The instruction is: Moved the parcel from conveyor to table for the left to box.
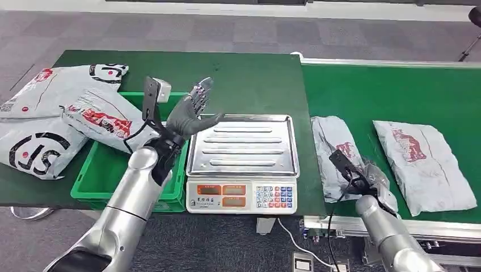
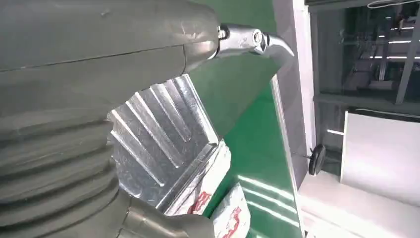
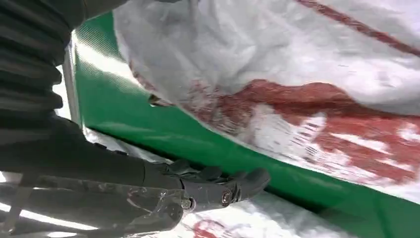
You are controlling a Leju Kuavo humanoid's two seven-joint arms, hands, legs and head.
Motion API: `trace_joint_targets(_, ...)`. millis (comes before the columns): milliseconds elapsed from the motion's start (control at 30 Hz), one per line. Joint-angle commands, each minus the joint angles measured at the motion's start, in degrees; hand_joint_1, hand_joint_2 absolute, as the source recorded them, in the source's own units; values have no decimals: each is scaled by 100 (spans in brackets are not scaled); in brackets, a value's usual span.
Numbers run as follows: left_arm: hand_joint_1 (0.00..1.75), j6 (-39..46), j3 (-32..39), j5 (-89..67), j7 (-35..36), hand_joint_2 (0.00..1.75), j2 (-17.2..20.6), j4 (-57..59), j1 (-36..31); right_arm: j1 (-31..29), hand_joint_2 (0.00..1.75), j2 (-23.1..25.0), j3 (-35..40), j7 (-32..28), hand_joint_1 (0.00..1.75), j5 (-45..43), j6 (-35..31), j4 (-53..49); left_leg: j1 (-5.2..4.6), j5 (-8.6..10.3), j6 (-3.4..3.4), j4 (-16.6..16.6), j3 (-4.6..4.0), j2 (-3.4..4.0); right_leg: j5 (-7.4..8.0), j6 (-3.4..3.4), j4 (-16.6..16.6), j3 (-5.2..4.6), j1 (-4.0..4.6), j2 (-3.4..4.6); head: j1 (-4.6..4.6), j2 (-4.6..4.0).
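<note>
Here right hand point(image 1: 375, 187) on conveyor point(image 1: 397, 90) parcel point(image 1: 336, 148), grip open; left hand point(image 1: 193, 113) spread above table point(image 1: 238, 73).

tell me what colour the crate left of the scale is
Green; the crate shows best in the head view, beside the scale.

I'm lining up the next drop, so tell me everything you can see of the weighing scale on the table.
The scale stands flat at the table's front edge, between the green crate and the conveyor. Its top is a shiny ribbed metal tray with a raised rim, bare. Its pale front panel carries three orange-lit displays and a coloured keypad. A white cable runs down below it. The left hand hangs open above its left corner, not touching.
</note>
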Motion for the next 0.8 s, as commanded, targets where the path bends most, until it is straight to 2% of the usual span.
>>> trace_joint_targets(33,0,-21,-310,-35,42,175,43,165,-212,91,175,135,-699,-130,0,34,-14,199,3,-3,-4,-6,14,3,-2,-10,-9,17,5,-6,0,0)
trace_joint_targets(200,0,-69,-295,-50,66,175,24,187,-248,198,175,148,-1040,-275,0,-55,349,171,5,0,-7,-11,19,2,0,-15,-14,23,8,-9,0,0)
trace_joint_targets(300,0,-89,-324,-97,64,175,37,214,-260,204,175,174,-1380,-805,0,-544,827,191,4,-1,-5,-8,14,1,-1,-13,-10,18,6,-8,0,0)
trace_joint_targets(333,0,-112,-381,-159,49,175,69,254,-290,187,175,168,-1597,-1221,0,-931,1272,231,5,-1,-7,-11,20,3,0,-15,-15,23,8,-8,0,0)
trace_joint_targets(500,0,-124,-384,-174,45,175,80,303,-323,175,175,132,-1611,-1293,0,-980,1351,256,3,-3,-5,-6,14,8,-1,-11,-8,15,6,-1,0,0)
trace_joint_targets(533,0,-128,-379,-194,12,175,80,359,-346,130,175,134,-1690,-1540,14,-1214,1639,294,2,-2,-4,-3,8,5,-1,-8,-5,10,4,-2,0,0)
trace_joint_targets(567,0,-139,-384,-213,-9,175,84,374,-352,101,175,126,-1742,-1722,175,-1385,1869,318,3,-3,-6,-8,19,9,0,-13,-11,20,6,-1,0,0)
trace_joint_targets(633,0,-142,-366,-270,-58,175,73,446,-383,-79,175,50,-1742,-2030,175,-1698,2245,507,2,-1,-4,-5,12,10,1,-11,-7,13,4,0,0,0)
trace_joint_targets(700,0,-118,-315,-336,-29,175,10,457,-415,-323,175,44,-1578,-2043,175,-1752,2253,684,0,-1,-5,-5,14,16,2,-12,-6,12,3,6,0,0)
trace_joint_targets(800,0,-112,-308,-350,-19,175,-4,456,-420,-363,175,55,-1550,-2012,175,-1769,2242,703,2,-1,-3,1,3,23,5,-6,-1,0,3,13,0,0)
